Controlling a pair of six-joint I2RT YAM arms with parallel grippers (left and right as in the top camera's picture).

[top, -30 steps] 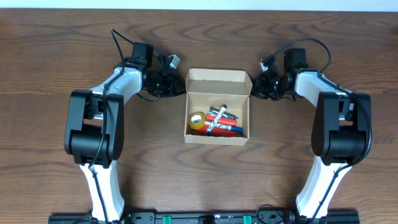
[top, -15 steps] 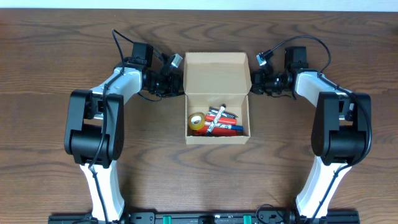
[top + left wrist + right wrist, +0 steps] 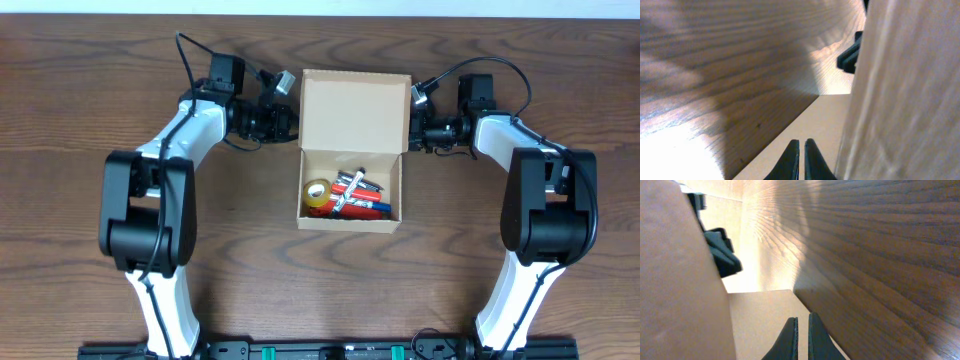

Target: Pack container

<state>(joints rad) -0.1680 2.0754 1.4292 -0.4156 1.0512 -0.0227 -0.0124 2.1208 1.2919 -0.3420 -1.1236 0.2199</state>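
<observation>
The container (image 3: 350, 224), a tan cardboard box, sits open at the table's middle. Its flap lid (image 3: 355, 108) stands raised at the back. Inside lie a yellow tape roll (image 3: 317, 195) and red markers (image 3: 358, 203). My left gripper (image 3: 292, 122) is shut at the lid's left edge. My right gripper (image 3: 413, 133) is shut at the lid's right edge. In the left wrist view the gripper (image 3: 801, 142) points over a tan side flap (image 3: 825, 117) beside the lid (image 3: 910, 100). The right wrist view mirrors it: the gripper (image 3: 802, 317) over a flap (image 3: 760, 320), the lid (image 3: 675, 290) at left.
Dark wood table (image 3: 100, 200) surrounds the box. Both arms reach in from the front, their elbows at the left (image 3: 140, 200) and right (image 3: 545, 200). Cables loop above each wrist near the table's back edge.
Both grippers have moved toward the back of the table, and the lid has swung up with them, showing much more of its face now. The box body and contents have stayed put.
</observation>
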